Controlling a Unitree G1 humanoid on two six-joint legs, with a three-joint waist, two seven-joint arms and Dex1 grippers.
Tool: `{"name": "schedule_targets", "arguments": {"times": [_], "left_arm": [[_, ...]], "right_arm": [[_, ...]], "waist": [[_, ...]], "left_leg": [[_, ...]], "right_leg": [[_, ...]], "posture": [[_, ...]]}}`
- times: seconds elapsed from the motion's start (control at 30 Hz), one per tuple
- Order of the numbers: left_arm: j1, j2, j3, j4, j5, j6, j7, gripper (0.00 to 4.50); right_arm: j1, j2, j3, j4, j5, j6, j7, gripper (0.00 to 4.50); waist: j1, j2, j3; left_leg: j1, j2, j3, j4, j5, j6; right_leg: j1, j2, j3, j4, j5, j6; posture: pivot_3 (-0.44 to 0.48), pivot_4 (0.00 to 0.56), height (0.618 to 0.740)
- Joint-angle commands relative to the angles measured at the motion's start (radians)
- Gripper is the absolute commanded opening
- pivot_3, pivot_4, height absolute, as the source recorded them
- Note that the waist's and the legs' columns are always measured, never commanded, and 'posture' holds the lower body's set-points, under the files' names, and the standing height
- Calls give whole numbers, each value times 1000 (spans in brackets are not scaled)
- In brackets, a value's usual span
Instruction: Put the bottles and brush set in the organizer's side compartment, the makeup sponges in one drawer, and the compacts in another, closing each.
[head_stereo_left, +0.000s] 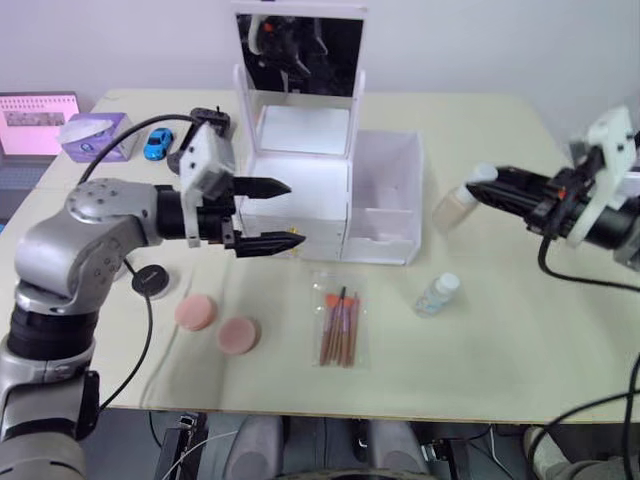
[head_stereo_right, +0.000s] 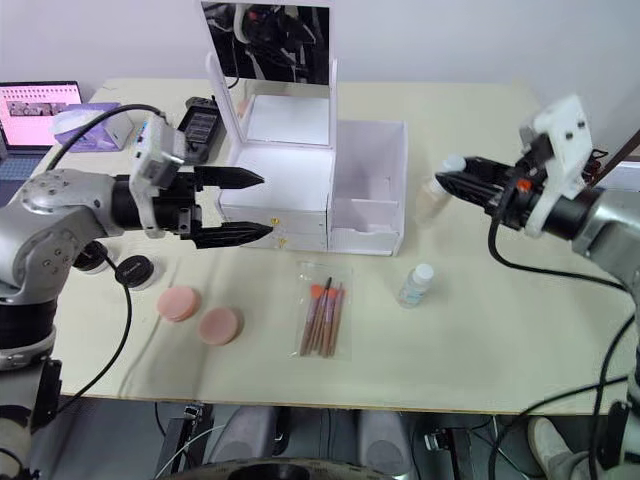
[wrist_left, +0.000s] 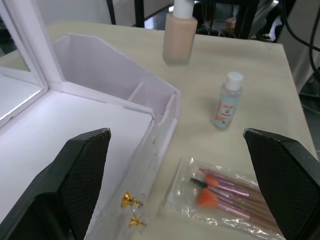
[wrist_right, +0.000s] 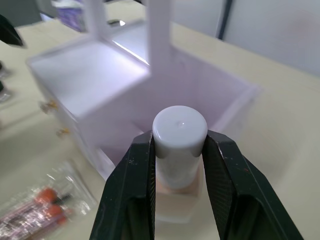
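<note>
Right gripper (wrist_right: 177, 150) clamped on the white cap of the beige bottle (head_stereo_left: 455, 205), held just right of the organizer (head_stereo_left: 330, 205) and its side bin (head_stereo_left: 385, 190). Left gripper (head_stereo_left: 280, 213) wide open and empty before the drawers. Clear bottle (head_stereo_left: 437, 294), brush set (head_stereo_left: 340, 318) and sponges (head_stereo_left: 217, 323) lie on the table (head_stereo_left: 500, 340).

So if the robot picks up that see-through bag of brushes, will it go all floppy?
Probably a bit. The brush set lies in a thin clear pouch, so its edges would likely sag and crinkle. The slim handles inside look stiff, so the middle should hold straighter. It lies flat on the table, so it probably won't roll, though the shiny plastic might slip.
</note>
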Motion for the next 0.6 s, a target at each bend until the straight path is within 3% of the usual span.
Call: {"name": "schedule_targets", "arguments": {"times": [0.03, 0.33, 0.6], "left_arm": [[25, 9, 78, -46, -39, -17, 16, 4500], [99, 19, 123, -140, -100, 33, 88, 4500], [136, 30, 136, -182, -125, 43, 137, 4500]], "right_arm": [[-84, -18, 55, -3, 17, 2, 24, 1244], [-192, -10, 300, 152, -158, -183, 239, 1244], [-303, 28, 448, 411, -359, -412, 456, 1244]], "waist": [[1, -1, 0], [9, -1, 0], [-1, 0, 0]], "left_leg": [[0, 0, 0, 0, 0, 0], [-2, 0, 0, 1, 0, 0], [-1, 0, 1, 1, 0, 0]], "right_leg": [[0, 0, 0, 0, 0, 0], [-1, 0, 1, -1, 1, 2], [-1, 1, 2, 0, 2, 2]], "posture": [[0, 150, 740], [0, 150, 740], [0, 150, 740]]}}
